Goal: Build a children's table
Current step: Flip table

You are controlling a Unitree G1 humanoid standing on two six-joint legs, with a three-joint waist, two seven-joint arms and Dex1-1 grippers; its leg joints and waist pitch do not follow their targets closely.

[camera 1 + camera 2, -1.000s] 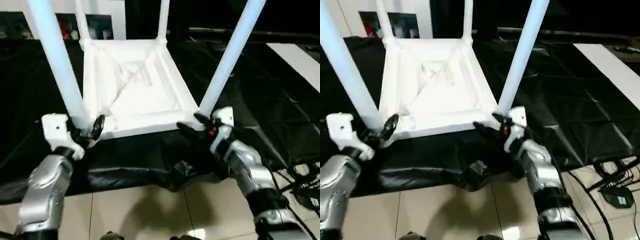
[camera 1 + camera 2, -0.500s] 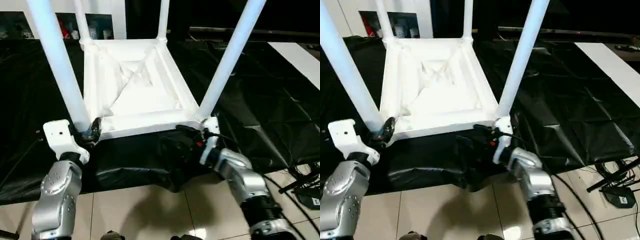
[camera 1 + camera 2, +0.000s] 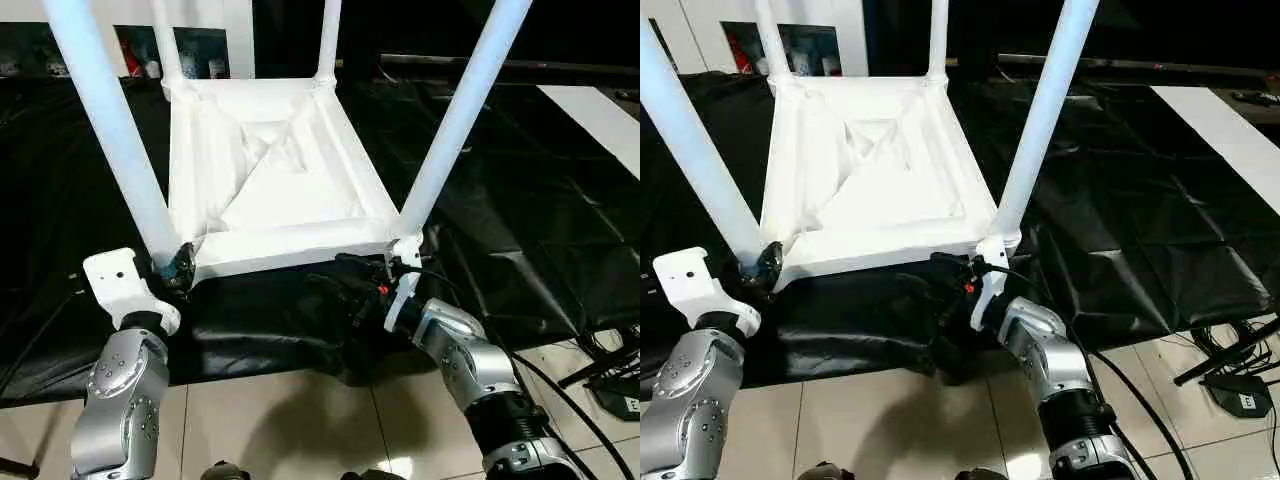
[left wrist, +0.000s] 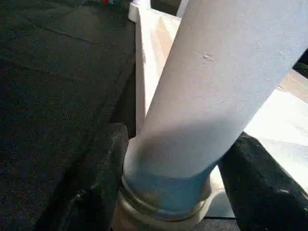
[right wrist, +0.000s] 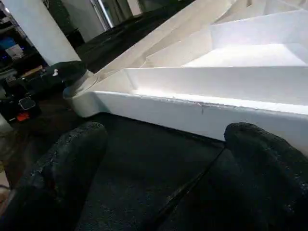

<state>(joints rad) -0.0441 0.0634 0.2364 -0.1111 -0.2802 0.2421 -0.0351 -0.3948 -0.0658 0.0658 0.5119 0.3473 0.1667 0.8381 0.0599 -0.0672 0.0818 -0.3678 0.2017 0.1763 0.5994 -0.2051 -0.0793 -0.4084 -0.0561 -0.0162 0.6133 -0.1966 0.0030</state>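
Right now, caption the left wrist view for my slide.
Left claw straddles the base of a white table leg seated in its corner socket, black cloth beside.

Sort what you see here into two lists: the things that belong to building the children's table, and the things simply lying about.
Belonging to the job:
- table top, upside down on the black sheet
- four legs, e.g. near-left leg and near-right leg, standing in its corner sockets
- left claw around the near-left leg's base
- right claw, open

Lying about:
- black sheet
- cables on the floor
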